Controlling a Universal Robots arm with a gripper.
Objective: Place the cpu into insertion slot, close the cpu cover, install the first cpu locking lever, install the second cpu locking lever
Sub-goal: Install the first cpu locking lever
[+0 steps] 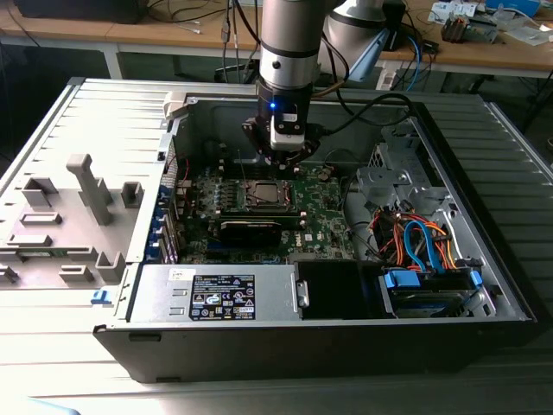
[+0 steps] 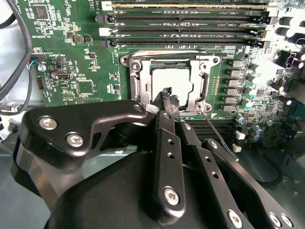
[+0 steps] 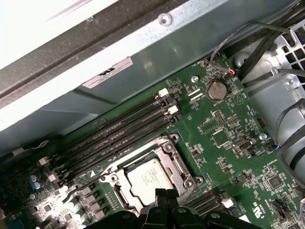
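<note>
— Silver-grey metal shows through the window of the cpu cover (image 2: 172, 82): is that the cpu (image 2: 173, 84) already seated?

— Yes. In both wrist views it lies flat inside the insertion slot (image 3: 151, 175), and the cover frame is down around it. The socket sits on the green motherboard (image 1: 321, 214), just beside the long black memory slots (image 2: 186, 19).

— And the gripper (image 2: 168, 95)?

— It hangs right over the socket's edge. In the second wrist view its two thin black fingers (image 2: 165, 98) are drawn together, tips nearly touching, with nothing between them. They point at the cover's rim nearest that camera.

— Any lever visible?

— A thin wire lever (image 2: 217, 135) runs slantwise off one corner of the frame, out over the board, not lying along the frame's side.

— What does the exterior view add?

— The arm reaches straight down into the open computer case (image 1: 484, 285), with the power supply (image 1: 216, 294) near the front and bundled orange and blue cables (image 1: 419, 242) toward the exterior view's right.
</note>
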